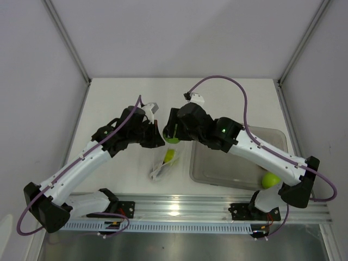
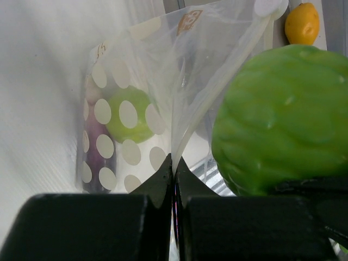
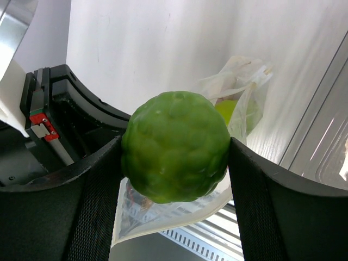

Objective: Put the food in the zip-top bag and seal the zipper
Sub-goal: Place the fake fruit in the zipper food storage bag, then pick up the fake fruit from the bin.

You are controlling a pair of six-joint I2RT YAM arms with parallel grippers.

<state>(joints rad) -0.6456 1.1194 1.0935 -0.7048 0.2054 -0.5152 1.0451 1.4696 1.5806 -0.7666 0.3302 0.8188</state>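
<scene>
**Green fruit at bag mouth, drop not made yet**

R hand [image 3: 176, 163] is clamped on the round green fruit [image 3: 175, 147], fingers tight on both sides, no gap. L hand [image 2: 174, 169] is closed narrow, pinching one lip of the zip-top bag [image 2: 163, 81], film rising up from the pinch. Fruit sits just right of L hand's tips, beside the mouth, not inside. Beyond L hand, inside the bag: pear [image 2: 128, 114] and dark eggplant [image 2: 97, 152] behind the dots. Small yellow-orange fruit [image 2: 302, 23] is far beyond L hand, outside the bag; top view suggests it lies in the clear tub [image 1: 217, 168] by R arm base. Zipper not discernible.

Risks, my read:
- Fruit looks wide vs. the opening and only one lip is held. It may snag the loose lip, fold the mouth shut, and roll onto the bench [image 1: 119, 103].
- A downward push could tug the thin film out of L pinch.
- Bag is slack, so contents may spill if it tips.
</scene>
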